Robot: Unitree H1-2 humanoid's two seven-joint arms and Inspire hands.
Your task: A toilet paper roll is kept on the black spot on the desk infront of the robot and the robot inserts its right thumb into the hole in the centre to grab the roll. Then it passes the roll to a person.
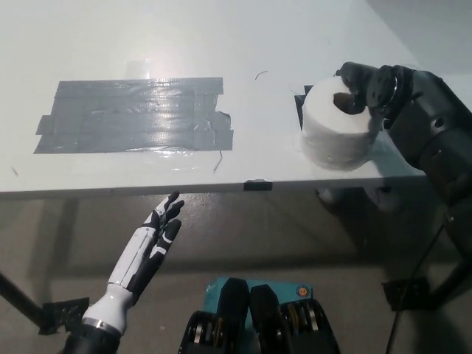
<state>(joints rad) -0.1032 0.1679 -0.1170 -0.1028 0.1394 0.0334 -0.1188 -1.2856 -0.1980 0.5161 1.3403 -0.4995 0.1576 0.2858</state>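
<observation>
A white toilet paper roll (pixel 333 134) stands on the white desk (pixel 221 51) at its right side, over a black spot (pixel 300 99) of which only a sliver shows. My black right hand (pixel 366 92) comes in from the right and is closed on the roll, its thumb down in the centre hole and the other fingers along the roll's far side. The roll leans slightly and looks barely raised off the desk. My white left hand (pixel 151 247) rests open below the desk's front edge at the lower left.
A large patch of grey tape (pixel 136 114) lies on the desk's left half. A small black tab (pixel 258 185) marks the front edge. Below the desk are the floor and black stand feet (pixel 63 313).
</observation>
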